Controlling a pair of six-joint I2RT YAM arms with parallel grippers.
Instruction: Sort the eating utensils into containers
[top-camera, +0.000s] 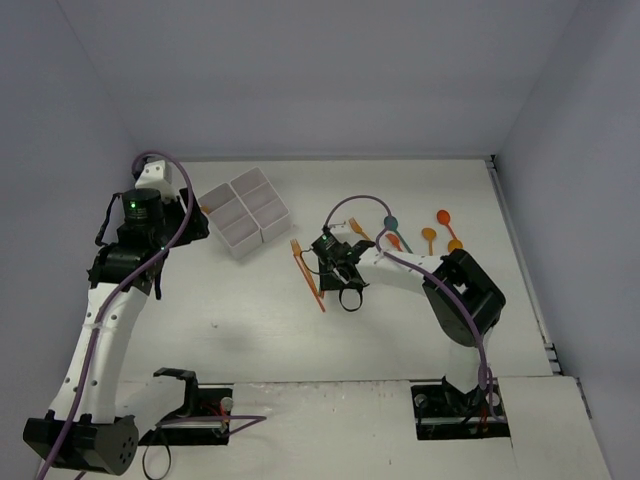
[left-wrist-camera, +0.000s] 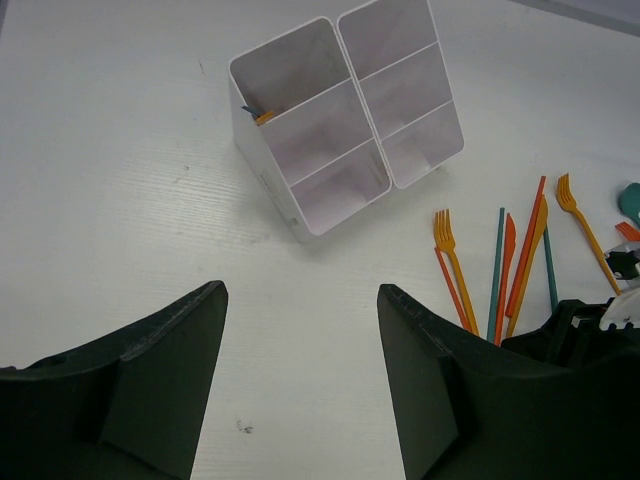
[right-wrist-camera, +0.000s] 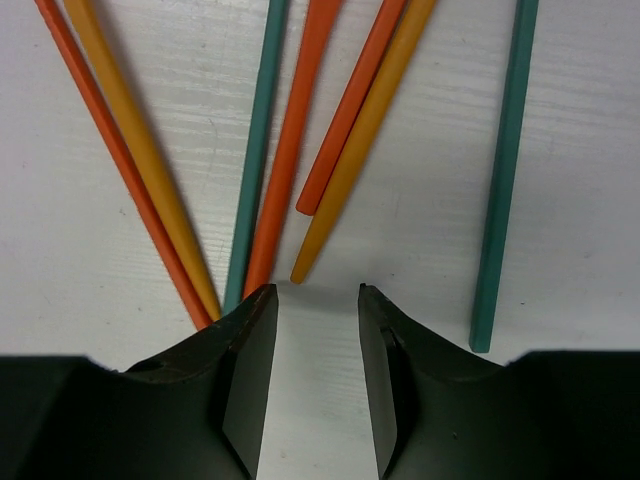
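Observation:
Several eating utensils lie fanned out on the table: red, orange and teal handles (right-wrist-camera: 293, 150), with one teal handle (right-wrist-camera: 503, 170) apart on the right. My right gripper (right-wrist-camera: 313, 300) hovers low over them, open with a narrow gap and nothing between its fingers. The end of an orange handle (right-wrist-camera: 305, 268) lies just ahead of that gap. The same pile (top-camera: 308, 270) lies mid-table, and loose spoons (top-camera: 430, 235) lie further right. The containers (top-camera: 245, 212) are two white three-compartment trays side by side. My left gripper (left-wrist-camera: 300, 295) hangs open and empty above bare table near the trays.
One tray compartment holds an orange and a blue piece (left-wrist-camera: 260, 115). Forks, knives and a teal spoon (left-wrist-camera: 630, 200) spread to the right of the trays. Grey walls enclose the table on three sides. A purple cable (top-camera: 355, 200) loops above the right wrist.

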